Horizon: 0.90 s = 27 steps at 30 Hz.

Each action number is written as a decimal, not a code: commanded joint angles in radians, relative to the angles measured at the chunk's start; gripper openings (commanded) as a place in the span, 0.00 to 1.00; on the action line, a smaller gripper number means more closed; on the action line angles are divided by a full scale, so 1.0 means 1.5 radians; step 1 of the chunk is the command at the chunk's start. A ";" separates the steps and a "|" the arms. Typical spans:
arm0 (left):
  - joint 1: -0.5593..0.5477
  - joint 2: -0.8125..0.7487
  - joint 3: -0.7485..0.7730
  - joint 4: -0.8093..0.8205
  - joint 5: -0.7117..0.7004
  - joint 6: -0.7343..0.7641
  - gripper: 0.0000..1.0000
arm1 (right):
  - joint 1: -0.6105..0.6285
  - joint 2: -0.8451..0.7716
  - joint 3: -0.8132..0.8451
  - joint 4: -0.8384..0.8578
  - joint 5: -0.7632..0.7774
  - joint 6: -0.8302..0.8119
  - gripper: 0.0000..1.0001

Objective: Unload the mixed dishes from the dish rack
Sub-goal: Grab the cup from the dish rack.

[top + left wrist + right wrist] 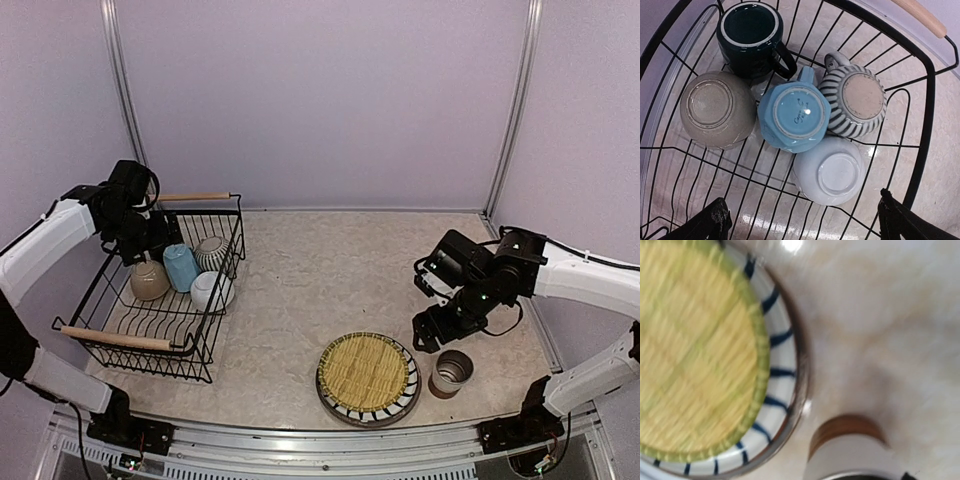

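Beige tabletop (330, 270) holds plate (368, 416), mat (365, 370) and cup (451, 372); five dishes (792, 115) wait in rack (115, 339). Left gripper (800, 225) gapes wide; right gripper (440, 335) is mostly open.

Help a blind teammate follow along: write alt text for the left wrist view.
Looking down into the black wire dish rack: a beige bowl, light blue mug, grey-striped pot and white bowl sit upside down beside an upside-down dark green mug. The open left gripper hovers above, holding nothing.
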 commanded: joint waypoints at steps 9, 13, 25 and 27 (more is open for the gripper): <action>0.087 0.151 0.011 0.090 0.070 0.046 0.99 | -0.013 -0.019 0.044 0.077 0.088 0.007 0.92; 0.086 0.198 0.029 0.104 0.077 0.049 0.99 | -0.013 -0.015 0.035 0.106 0.063 0.007 0.96; 0.086 0.300 0.079 0.108 0.071 0.057 0.93 | -0.013 -0.011 0.013 0.140 0.039 0.009 1.00; 0.086 0.305 0.079 0.103 0.069 0.060 0.90 | -0.013 -0.012 0.010 0.142 0.038 0.009 1.00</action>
